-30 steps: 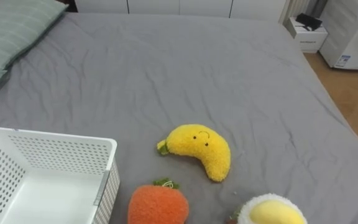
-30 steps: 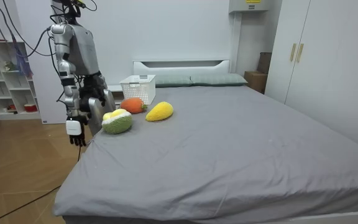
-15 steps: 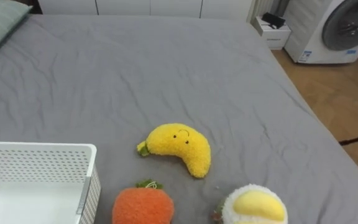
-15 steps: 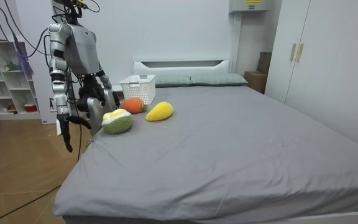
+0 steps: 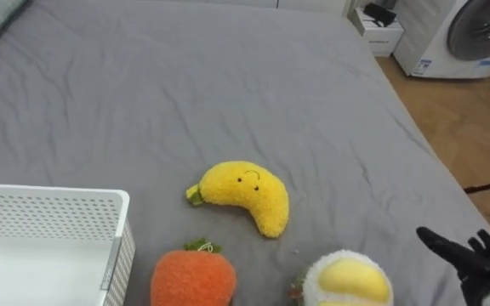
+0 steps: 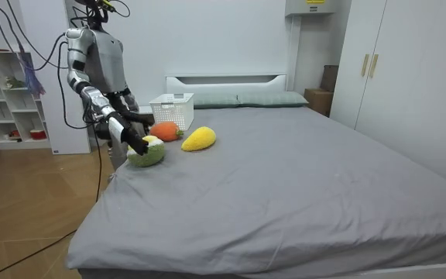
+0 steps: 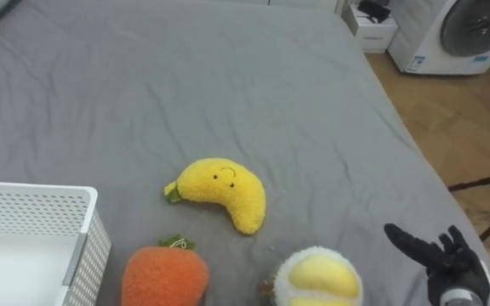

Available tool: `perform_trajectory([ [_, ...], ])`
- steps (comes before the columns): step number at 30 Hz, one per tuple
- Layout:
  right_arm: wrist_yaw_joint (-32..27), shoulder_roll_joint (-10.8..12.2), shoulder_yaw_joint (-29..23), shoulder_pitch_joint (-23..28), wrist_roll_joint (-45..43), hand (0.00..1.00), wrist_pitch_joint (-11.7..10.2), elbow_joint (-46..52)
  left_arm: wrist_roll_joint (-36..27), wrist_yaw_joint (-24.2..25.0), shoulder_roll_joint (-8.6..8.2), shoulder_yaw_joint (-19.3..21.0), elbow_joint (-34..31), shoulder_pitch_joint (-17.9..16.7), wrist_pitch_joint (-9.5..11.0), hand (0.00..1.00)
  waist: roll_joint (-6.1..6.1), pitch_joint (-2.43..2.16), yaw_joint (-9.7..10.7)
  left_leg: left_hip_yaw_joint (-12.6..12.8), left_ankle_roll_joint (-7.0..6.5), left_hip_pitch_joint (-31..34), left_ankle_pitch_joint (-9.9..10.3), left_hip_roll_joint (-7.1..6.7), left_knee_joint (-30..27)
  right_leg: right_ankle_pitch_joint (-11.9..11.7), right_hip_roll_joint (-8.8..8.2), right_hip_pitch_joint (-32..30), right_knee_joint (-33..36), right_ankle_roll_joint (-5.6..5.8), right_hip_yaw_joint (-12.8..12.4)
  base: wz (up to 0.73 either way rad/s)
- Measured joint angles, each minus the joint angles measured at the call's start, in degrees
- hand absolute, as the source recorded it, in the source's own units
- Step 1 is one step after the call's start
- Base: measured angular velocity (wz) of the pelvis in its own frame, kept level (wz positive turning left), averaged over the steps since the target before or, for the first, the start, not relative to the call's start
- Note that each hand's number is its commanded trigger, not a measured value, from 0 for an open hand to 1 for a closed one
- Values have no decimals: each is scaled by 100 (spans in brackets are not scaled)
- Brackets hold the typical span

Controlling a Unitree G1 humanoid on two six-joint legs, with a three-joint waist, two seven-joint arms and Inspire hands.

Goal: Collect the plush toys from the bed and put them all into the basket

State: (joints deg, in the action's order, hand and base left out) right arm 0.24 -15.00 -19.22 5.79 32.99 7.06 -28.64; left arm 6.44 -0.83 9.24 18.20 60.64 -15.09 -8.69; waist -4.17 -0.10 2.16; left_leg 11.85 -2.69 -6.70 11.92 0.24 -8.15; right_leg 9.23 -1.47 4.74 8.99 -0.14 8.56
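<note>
**Three soft toys not yet collected**

Three plush toys lie on the grey bed sheet (image 5: pixel 228 85), all of them close to the near edge. The yellow plush banana with a small face (image 5: pixel 243 194) lies in the middle, curved, with its green stem end to the left. Just below it is the orange round plush fruit with a green leaf (image 5: pixel 192 276). To the right of that lies the round plush toy, white with a yellow middle (image 5: pixel 347 279); in the room view its lower side is green. The three toys are near each other but apart.

The white plastic lattice basket (image 5: pixel 49 212) stands on the sheet at the left, just beside the orange fruit, and no toy is in it.

The right hand (image 5: pixel 475 259) hangs at the lower right, at the edge of the bed. Its fingers are straight and spread wide, it holds nothing, and it does not touch the round toy, which is near on its left.

In the room view the robot stands at the side of the bed, at the room view's left, with the right arm stretched toward the round toy. The left hand (image 6: pixel 139 118) shows near the basket; whether it is wide or closed I cannot tell.
</note>
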Motion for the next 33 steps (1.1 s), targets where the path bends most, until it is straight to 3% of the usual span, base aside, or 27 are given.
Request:
perform_trajectory([
  [7, 576, -5, 618, 1, -703, 0, -16, 771, 1, -25, 2, -320, -13, -67, 72, 0, 76, 12, -102, -28, -1, 20, 0, 2, -22, -18, -3, 32, 3, 0, 33, 0],
  [11, 1034, -3, 1001, -8, -1479, 0, -15, 681, 56, -24, -17, -413, -14, -83, 71, 0, 104, 7, -241, -65, -1, 22, 2, -1, -35, -19, -2, 33, -23, 1, 33, 5],
  [17, 1452, 2, 1332, -7, -2474, 0, 60, 478, 52, -23, -44, -531, 7, -113, -25, 0, 145, -12, -275, -131, -1, 22, 1, -9, -50, -18, -18, 103, -31, 3, 114, 5],
  [22, 1735, 2, 1435, -17, -3545, 0, 69, 216, 33, 2, -43, -535, -2, -25, -93, 0, 20, -24, -366, -128, -1, 13, 1, -9, -54, -14, -22, 75, -34, 6, 126, 0],
  [27, 2006, 2, 1586, -17, -4444, 0, 288, 168, -2, -5, -13, -617, -3, -28, -118, 0, -105, -41, -406, -124, -1, 37, 1, -9, -54, -15, -12, 83, -24, 5, 105, 0],
  [33, 2133, 2, 1583, -40, -5381, 0, 371, 459, 0, -24, -2, -613, -157, 3, -130, 0, -108, -34, -410, -145, -3, 56, 1, -12, -60, -15, -35, 81, -21, 6, 176, 1],
])
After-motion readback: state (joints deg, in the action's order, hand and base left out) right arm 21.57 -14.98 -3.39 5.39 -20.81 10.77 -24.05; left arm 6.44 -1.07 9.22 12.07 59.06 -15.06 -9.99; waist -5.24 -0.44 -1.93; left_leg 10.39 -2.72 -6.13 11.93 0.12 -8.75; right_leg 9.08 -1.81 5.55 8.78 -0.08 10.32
